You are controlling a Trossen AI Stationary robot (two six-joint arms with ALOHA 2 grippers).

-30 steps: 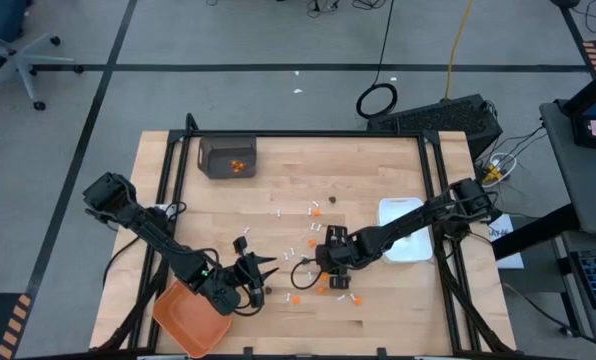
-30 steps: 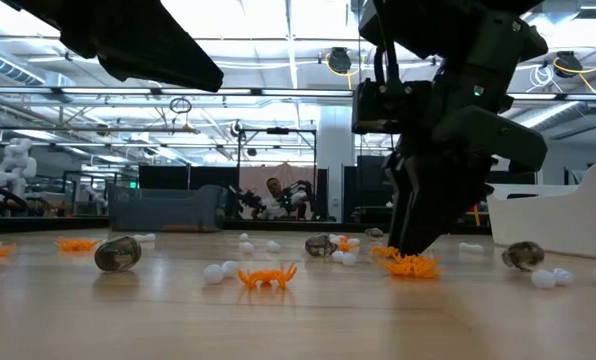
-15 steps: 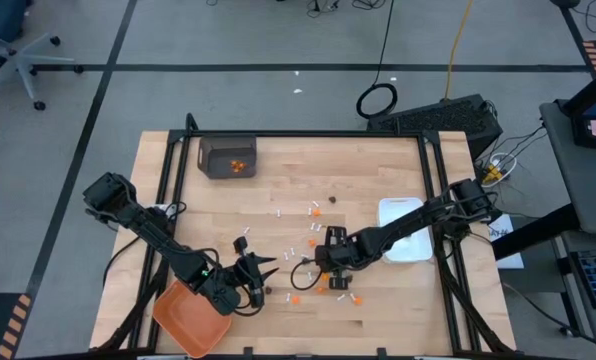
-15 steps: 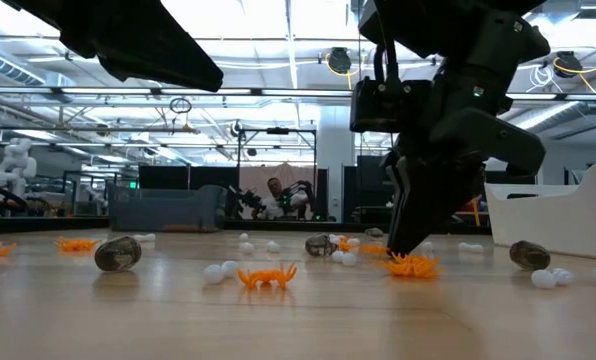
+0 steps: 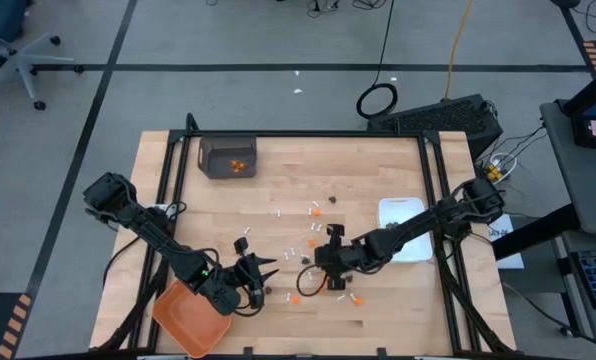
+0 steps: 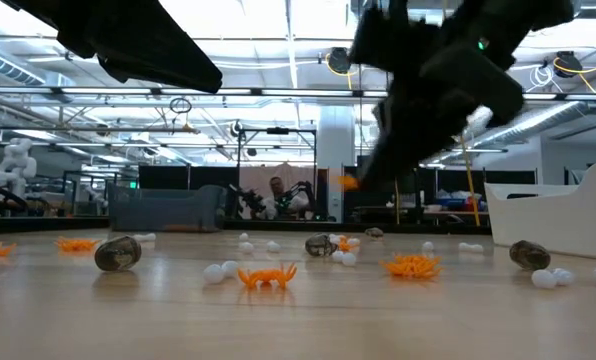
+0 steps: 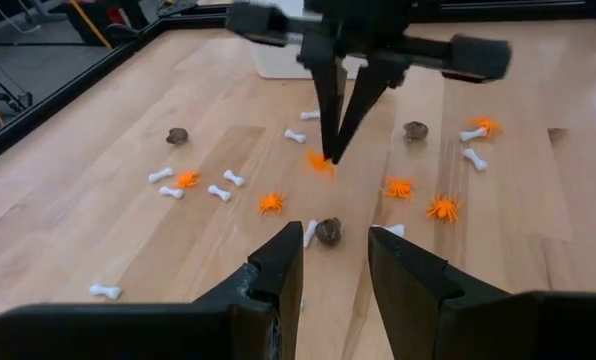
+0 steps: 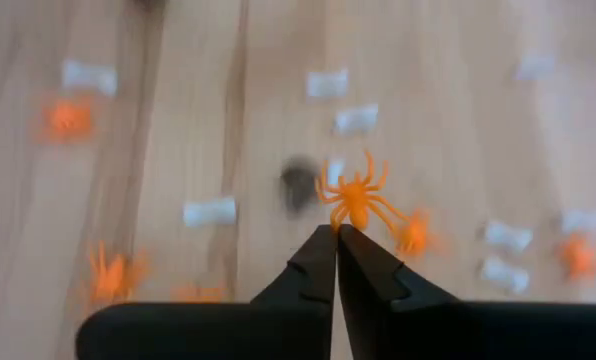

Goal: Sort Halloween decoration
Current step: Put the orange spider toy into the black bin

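Orange tray [image 5: 190, 318]: at the table's near left corner, just behind the left fingers.
Left gripper [image 5: 263, 278]: high over the wood beside the tray; fingers [image 7: 281, 262] parted, nothing between them; a dark brown-black bit [image 7: 328, 231] and a white stick [image 7: 309, 233] just ahead of the tips.
Grey bin [image 5: 227, 157]: at the far left of the table, well apart from both sets of fingers, with orange showing inside.
Halloween decoration: scattered mid-table around and ahead of both grippers as orange spiders [image 7: 442, 208], dark bits [image 6: 117, 253] and white sticks [image 5: 277, 213].
Right gripper [image 8: 336, 236]: raised clear of the table, fingers clenched on one orange spider [image 8: 355, 199], pinched at the very tips.
White dish [image 5: 402, 231]: behind the right fingers, towards the right edge.
Risk, thin hold: spider gripped by little more than a leg or body edge, so likely to slip free during a quick swing.
Risk, landing: dropped piece could fall back among the scattered pieces, or into the wrong container.
Risk, crowding: both grippers close together mid-table; possible clash on a leftward carry.
Hard to tell: exact part of the spider held; contents of the bin beyond the orange; dish partly covered by the right arm; right gripper smeared in the low view.
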